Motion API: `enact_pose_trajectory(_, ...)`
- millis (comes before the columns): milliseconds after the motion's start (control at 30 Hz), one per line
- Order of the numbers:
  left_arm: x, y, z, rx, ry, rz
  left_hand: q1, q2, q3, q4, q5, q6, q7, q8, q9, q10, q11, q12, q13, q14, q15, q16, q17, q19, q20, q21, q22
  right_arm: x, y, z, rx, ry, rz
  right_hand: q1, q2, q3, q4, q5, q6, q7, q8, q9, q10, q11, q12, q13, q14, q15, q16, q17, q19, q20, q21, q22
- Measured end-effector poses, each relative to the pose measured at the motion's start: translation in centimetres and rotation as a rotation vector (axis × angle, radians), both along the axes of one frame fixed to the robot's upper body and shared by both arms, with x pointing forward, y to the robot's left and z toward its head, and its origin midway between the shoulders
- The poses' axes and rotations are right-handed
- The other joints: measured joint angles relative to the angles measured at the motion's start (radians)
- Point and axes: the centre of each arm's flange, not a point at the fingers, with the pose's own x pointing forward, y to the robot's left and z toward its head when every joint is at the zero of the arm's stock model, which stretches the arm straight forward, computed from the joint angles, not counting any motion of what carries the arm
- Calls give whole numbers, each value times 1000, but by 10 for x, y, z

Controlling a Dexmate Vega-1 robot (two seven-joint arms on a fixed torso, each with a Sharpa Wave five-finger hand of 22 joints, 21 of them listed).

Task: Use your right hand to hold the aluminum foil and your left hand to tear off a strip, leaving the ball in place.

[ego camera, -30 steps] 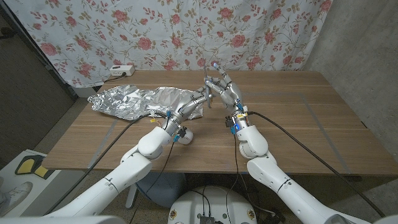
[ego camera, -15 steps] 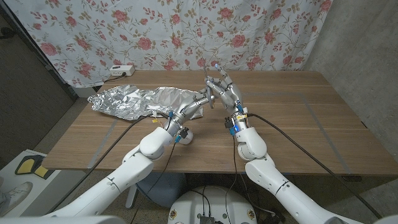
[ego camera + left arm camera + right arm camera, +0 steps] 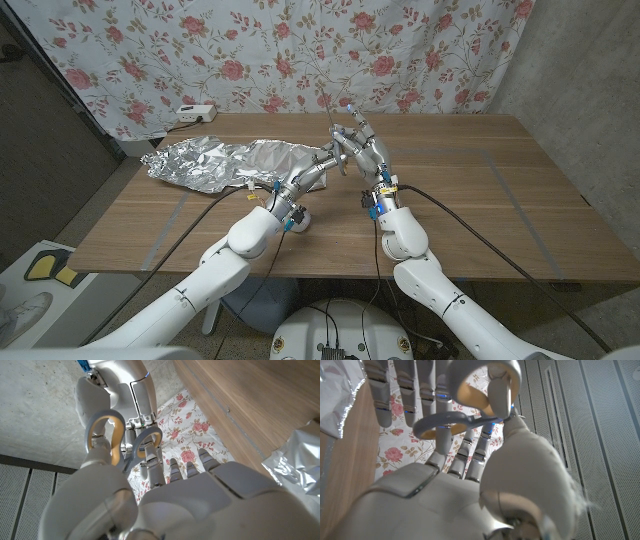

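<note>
Over mid-table, gripping scissors (image 3: 445, 421) with right hand (image 3: 358, 145); left hand (image 3: 315, 172) at scissors' handles, grip unclear. Foil thin, light, crinkly, easily torn: best pinched at loose edge.

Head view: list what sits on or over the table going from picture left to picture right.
Crumpled aluminum foil → left hand → scissors → right hand → bare wooden table.
</note>
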Motion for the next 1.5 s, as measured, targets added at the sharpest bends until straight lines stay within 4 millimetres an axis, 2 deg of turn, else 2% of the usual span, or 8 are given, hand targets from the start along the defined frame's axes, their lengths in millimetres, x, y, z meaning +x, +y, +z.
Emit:
enact_pose_trajectory(100,0,-1,0,-3,-1,3,-4,-5,-1,-1,0,0,0,0,0,0,0,0,1,1,-1,0,0,2,2,0,0,0,0,-1,2,1,-2,0,0,0,0,0,1,-1,0,0,0,0,0,0,0,0,0,0,-4,-4,0,0)
enact_pose_trajectory(200,0,0,0,-6,-3,9,1,-1,-1,-1,0,44,-2,12,4,8,-8,0,2,21,5,0,0,10,9,0,2,1,0,-1,3,4,-3,0,0,0,0,-1,1,-1,0,0,0,0,0,1,0,0,0,0,-6,-6,0,0)
enact_pose_trajectory(267,-1,-3,-1,-18,-2,8,19,17,4,-5,0,76,-5,23,4,25,-12,1,2,28,-1,0,0,21,2,0,5,1,0,-1,6,2,-3,0,0,0,0,-1,1,-1,0,0,0,0,0,1,0,0,0,4,-6,-6,0,0)
enact_pose_trajectory(500,-1,-6,0,-40,-5,18,78,66,34,-21,0,104,0,23,9,36,-14,5,2,56,2,0,0,40,11,0,5,1,-1,-2,8,4,-4,0,0,0,0,-1,1,-1,0,0,0,0,4,-4,0,0,0,5,-5,-6,0,0)
enact_pose_trajectory(767,-1,-9,-1,-60,-2,26,93,73,37,-19,0,104,0,23,9,42,-9,5,2,66,2,0,0,44,10,0,5,1,0,-4,10,9,1,0,0,0,0,-4,7,-3,0,0,0,0,4,-4,0,0,0,5,-5,-6,0,0)
enact_pose_trajectory(933,-1,-11,-1,-65,3,28,93,72,37,-19,0,115,11,32,9,52,-14,9,2,66,1,0,0,47,7,0,5,1,1,-6,11,13,5,0,0,0,0,-4,14,-7,0,0,0,0,4,-4,0,0,0,5,-5,-6,0,0)
enact_pose_trajectory(1233,0,-15,-1,-66,11,26,137,85,43,-26,5,158,-7,32,9,185,-56,55,5,152,-59,20,0,68,-4,0,5,2,1,-8,16,18,9,0,0,0,0,-4,14,-7,0,0,0,0,4,-9,0,0,0,5,-5,-5,0,0)
enact_pose_trajectory(1500,-1,-17,-1,-67,9,31,161,76,47,-29,5,201,-4,43,12,169,-59,50,20,159,-66,19,0,72,-7,0,5,2,0,-9,22,14,4,0,-1,0,0,-6,31,-19,0,0,0,0,9,-9,0,0,-4,5,-9,-9,0,0)
